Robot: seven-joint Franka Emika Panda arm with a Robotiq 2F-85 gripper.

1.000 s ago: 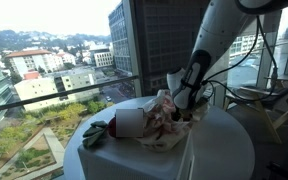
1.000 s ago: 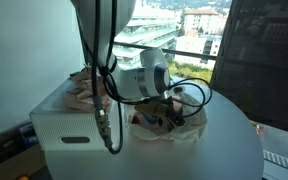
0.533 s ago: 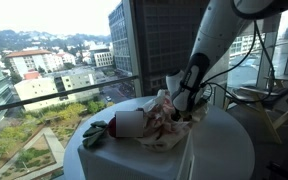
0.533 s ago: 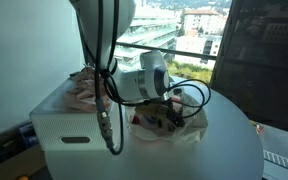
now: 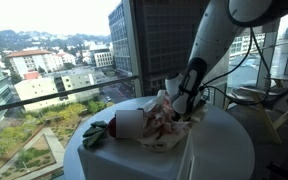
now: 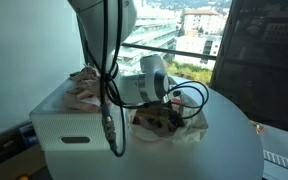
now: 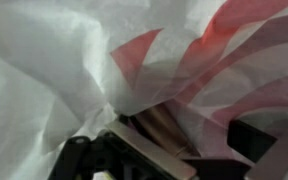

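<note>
**Plastic bag**, one: white film with red stripes, crumpled, lying at the centre of the frame in both exterior views and filling the wrist view. Brownish contents show in its mouth; what they are cannot be told.

**End effector**, one: lowered into the bag's folds, fingers apart, nothing gripped.

**Step, as judged:** approach to the bag, with a grasp not yet made. A next move calls for a fold of film, or the contents, to sit between the fingers before they close.

**White box**, one: at the lower left of the frame, just beside the bag.

**White cylinder**, one.

**Green cloth**, one.

**Desk**, one: round and white.
</note>
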